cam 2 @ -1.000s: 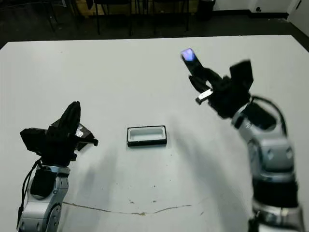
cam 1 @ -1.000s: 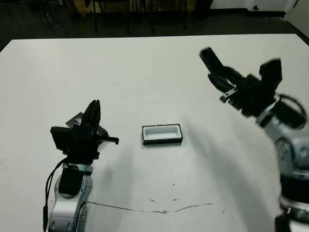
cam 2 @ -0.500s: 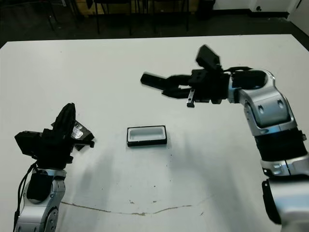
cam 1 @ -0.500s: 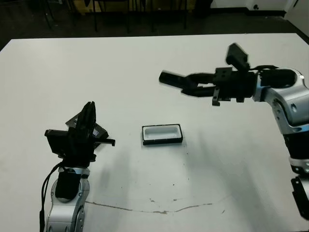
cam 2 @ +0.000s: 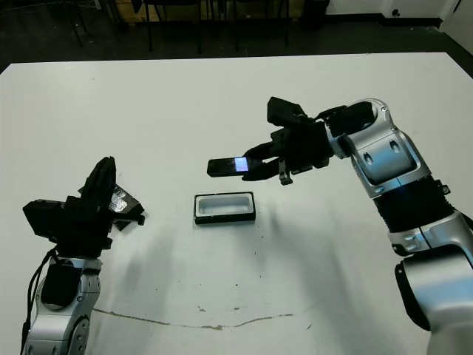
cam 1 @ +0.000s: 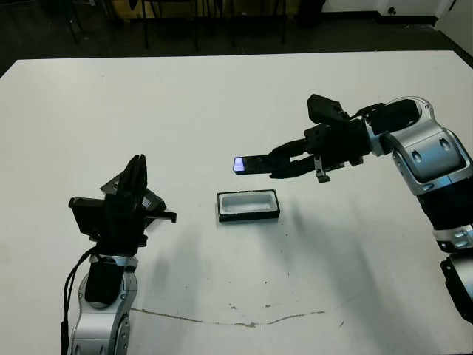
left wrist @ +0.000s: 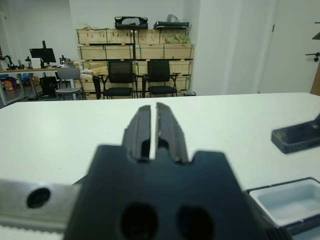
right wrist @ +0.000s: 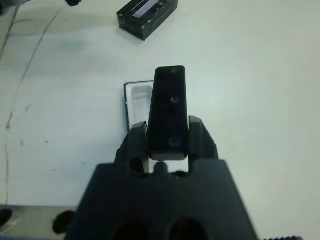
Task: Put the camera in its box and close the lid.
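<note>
Camera (cam 1: pixel 255 163) (right pincer (cam 1: pixel 284 164)) above box (cam 1: pixel 248 205); lid (right wrist: pixel 147 12) apart

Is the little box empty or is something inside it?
Empty. The box shows only white lining, and the camera is held above it by the right gripper.

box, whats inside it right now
Only white lining shows in the box; the camera is above it in the right gripper. In the right wrist view the camera covers part of the tray.
</note>
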`<action>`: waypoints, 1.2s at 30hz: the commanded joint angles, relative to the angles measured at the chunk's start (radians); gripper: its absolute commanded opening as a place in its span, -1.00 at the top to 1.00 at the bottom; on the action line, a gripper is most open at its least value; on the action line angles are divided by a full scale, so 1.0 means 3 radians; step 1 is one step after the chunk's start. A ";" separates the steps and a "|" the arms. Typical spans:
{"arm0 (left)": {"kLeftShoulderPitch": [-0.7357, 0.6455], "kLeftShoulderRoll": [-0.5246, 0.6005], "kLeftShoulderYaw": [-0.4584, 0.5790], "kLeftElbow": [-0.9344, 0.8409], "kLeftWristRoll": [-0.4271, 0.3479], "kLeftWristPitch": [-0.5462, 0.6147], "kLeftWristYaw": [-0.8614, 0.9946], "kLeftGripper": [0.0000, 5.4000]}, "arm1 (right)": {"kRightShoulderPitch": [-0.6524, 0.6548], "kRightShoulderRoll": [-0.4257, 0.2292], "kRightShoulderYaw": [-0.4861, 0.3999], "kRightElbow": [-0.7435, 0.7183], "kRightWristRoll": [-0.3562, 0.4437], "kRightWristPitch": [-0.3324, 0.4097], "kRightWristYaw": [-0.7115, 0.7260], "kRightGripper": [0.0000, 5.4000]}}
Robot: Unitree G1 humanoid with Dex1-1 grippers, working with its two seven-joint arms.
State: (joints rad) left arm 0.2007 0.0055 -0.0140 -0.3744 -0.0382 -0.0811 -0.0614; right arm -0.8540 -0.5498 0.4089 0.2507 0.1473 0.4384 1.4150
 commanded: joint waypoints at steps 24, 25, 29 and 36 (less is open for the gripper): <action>0.0068 0.0012 -0.0055 -0.0011 0.0021 0.0062 0.0019 1.00 | 0.0017 0.0266 0.0316 0.0368 -0.0212 -0.0022 0.0253 0.78; 0.0065 0.0014 -0.0055 0.0000 0.0026 0.0047 0.0018 1.00 | 0.0016 0.0277 0.0321 0.0392 -0.0217 -0.0043 0.0261 0.78; 0.0062 -0.0002 -0.0061 -0.0007 0.0013 0.0081 0.0027 1.00 | 0.0020 0.0314 0.0354 0.0438 -0.0270 -0.0060 0.0240 0.78; 0.0082 -0.0007 -0.0064 -0.0013 0.0009 0.0077 0.0030 1.00 | 0.0081 0.0357 0.0323 0.0403 -0.0307 -0.0154 0.0133 0.78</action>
State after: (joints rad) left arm 0.2075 0.0028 -0.0346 -0.3888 -0.0349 -0.0720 -0.0576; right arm -0.8491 -0.4513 0.5077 0.3702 0.0656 0.4102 1.4665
